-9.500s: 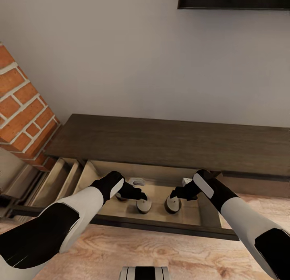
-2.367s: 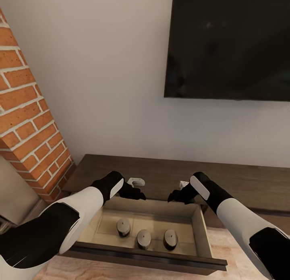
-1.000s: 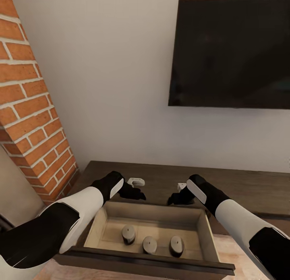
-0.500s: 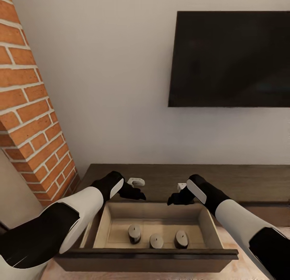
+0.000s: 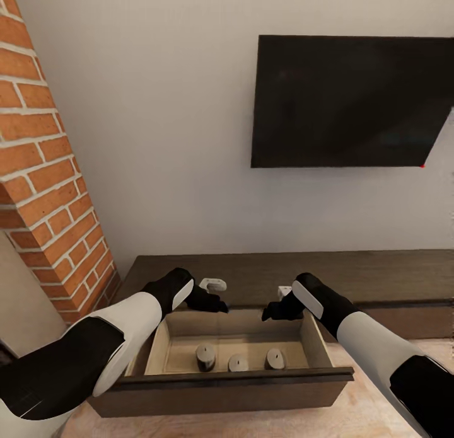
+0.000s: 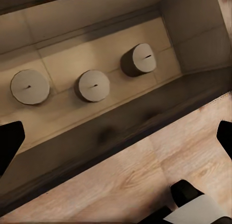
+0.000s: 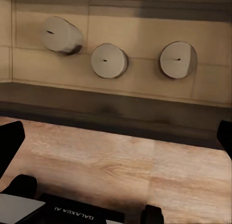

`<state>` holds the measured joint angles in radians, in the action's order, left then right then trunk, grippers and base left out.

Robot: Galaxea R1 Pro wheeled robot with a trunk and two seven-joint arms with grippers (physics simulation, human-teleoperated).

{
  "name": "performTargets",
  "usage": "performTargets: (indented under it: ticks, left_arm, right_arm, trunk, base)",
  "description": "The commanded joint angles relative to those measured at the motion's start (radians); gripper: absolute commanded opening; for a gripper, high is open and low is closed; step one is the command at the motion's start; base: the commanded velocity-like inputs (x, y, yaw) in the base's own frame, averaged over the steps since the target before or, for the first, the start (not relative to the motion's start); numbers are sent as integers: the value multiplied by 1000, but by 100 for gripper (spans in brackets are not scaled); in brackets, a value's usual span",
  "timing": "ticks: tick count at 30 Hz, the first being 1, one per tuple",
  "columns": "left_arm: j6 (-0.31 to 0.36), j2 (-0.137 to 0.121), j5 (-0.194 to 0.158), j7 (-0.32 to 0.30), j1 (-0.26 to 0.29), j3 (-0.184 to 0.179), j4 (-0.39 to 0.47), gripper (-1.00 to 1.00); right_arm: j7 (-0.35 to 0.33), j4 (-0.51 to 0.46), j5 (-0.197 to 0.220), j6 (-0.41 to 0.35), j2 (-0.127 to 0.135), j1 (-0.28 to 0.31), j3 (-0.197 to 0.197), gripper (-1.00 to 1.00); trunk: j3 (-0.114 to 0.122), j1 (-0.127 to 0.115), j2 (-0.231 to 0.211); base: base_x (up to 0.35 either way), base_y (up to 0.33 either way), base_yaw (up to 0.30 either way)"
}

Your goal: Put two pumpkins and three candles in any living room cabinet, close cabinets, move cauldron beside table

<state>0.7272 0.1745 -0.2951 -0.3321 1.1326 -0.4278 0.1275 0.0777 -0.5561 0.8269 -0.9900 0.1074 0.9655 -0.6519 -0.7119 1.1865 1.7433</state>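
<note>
Three candles (image 5: 238,360) were seen standing in a row inside the open drawer (image 5: 221,386) of the cabinet (image 5: 353,275), below and just ahead of both claws. The left claw (image 5: 217,297) and the right claw (image 5: 277,303) were held above the drawer's front part, well clear of the candles, and nothing was gripped by either. In both wrist views the fingertips (image 6: 9,139) were set at opposite edges of the picture (image 7: 10,137), so both claws were judged to be spread wide.

The candle step appeared to be done; no pumpkin or cauldron was to be seen. The drawer's long axis ran across the robot, from one claw to the other, and its dark front panel lay nearer the robot's body than the claws did. Closing it would therefore call for a push away from the robot, toward the wall (image 5: 157,142). The front panel seemed about equally near to both arms, so either might be used.
</note>
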Motion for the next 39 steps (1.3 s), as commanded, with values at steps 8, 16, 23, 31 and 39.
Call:
performTargets:
  ticks: [8,16,23,31,39]
  left_arm:
    - [3,0,-7,-1,1,-8,0,100]
    - [-2,0,-7,-1,1,-8,0,100]
    - [-40,0,-8,-1,1,-8,-11,100]
    - [-43,0,-8,-1,1,-8,-14,100]
    - [-43,0,-8,-1,1,-8,-14,100]
  right_arm:
    - [8,-2,10,-1,1,1,-8,100]
    - [8,-2,10,-1,2,1,-8,100]
    - [8,-1,10,-1,1,1,-8,100]
    - [8,-1,10,-1,1,1,-8,100]
    - [8,-1,9,0,1,1,-8,100]
  trunk:
    - [12,-1,1]
    - [25,-1,1]
    - [36,-1,1]
    - [49,-1,1]
    - [62,-1,1]
  base:
    - [-285,-127,-1]
    - [-58,-19,0]
    - [-3,-1,0]
    - [0,0,0]
    - [0,0,0]
